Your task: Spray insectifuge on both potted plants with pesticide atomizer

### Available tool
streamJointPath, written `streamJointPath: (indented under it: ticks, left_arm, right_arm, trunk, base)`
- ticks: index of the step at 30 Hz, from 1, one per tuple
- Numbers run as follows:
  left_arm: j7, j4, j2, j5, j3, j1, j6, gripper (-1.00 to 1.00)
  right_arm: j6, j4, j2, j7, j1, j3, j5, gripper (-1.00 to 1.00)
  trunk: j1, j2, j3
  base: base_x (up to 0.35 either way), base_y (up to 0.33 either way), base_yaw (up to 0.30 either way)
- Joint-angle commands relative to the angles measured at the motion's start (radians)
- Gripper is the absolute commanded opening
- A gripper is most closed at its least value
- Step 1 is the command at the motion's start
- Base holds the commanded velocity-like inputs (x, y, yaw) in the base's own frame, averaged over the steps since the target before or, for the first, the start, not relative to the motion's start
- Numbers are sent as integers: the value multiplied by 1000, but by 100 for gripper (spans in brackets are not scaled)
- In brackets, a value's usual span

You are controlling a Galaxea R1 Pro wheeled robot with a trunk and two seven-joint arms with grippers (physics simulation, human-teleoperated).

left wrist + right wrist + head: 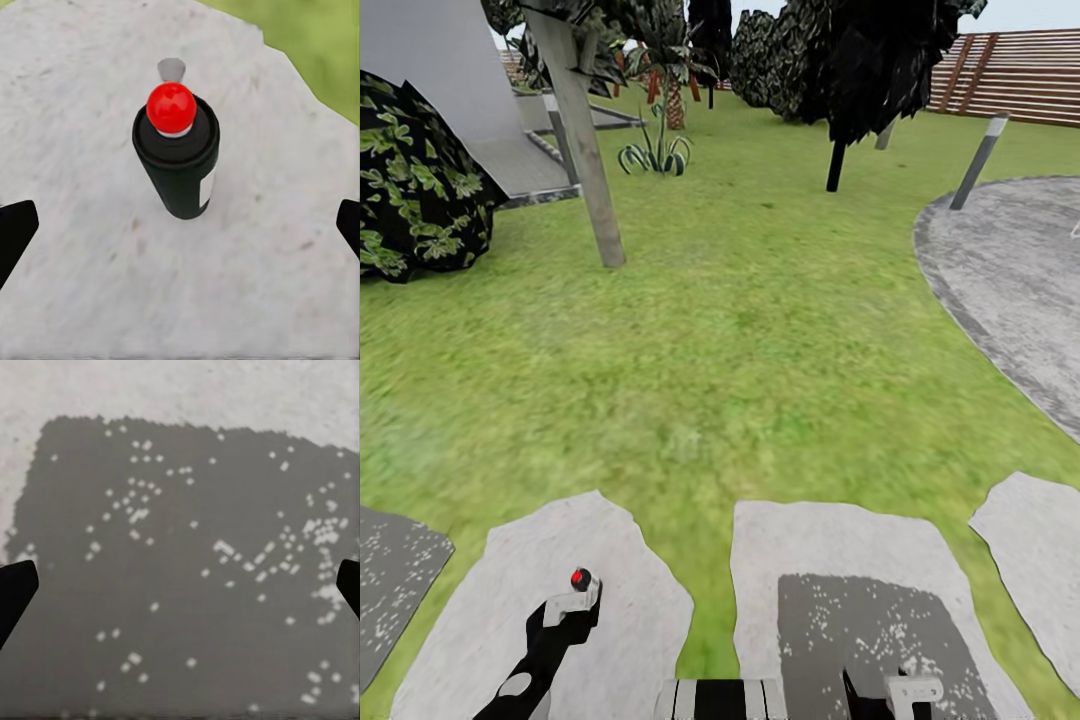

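While one pesticide atomizer (177,154) stands, four slabs (840,560) show.

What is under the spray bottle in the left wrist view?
The pesticide atomizer is seen from above over a grey stone slab; its base is hidden, so contact with the slab is unclear.

lawn (740,340): green grass, carrying all
stone slabs (840,560): grey, flat, set into the grass
potted plant (657,152): far on grass
post (978,160): at paving's edge
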Motion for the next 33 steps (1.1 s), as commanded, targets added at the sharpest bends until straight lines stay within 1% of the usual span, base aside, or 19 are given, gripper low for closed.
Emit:
streamJointPath:
  ticks: [1,3,14,20,29,33]
  left_arm:
    - [-1,1,0,-5,4,-1,-4,100]
    - [-1,1,0,-5,4,-1,-4,100]
    - [-1,1,0,-5,4,-1,-4,100]
    - [-1,1,0,-5,4,-1,-4,100]
    - [-1,1,-1,-6,5,0,-6,100]
    - [-1,1,-2,-5,6,0,-7,100]
  right_arm:
    - [-3,1,0,0,0,0,0,100]
    - [-3,1,0,0,0,0,0,100]
    - [-3,1,0,0,0,0,0,100]
    - [-3,-1,0,0,-1,0,0,100]
    - [-3,-1,0,0,-1,0,0,100]
    - [-3,0,0,0,0,0,0,100]
  trunk:
    - [0,0,-5]
    - [1,-1,-13]
    - [1,-1,-13]
    - [1,-1,-13]
    - [1,-1,-13]
    - [1,-1,-13]
  base:
    - [0,0,0]
    - [0,0,0]
    - [3,0,0]
    - [203,0,0]
    - [28,0,0]
    - [135,0,0]
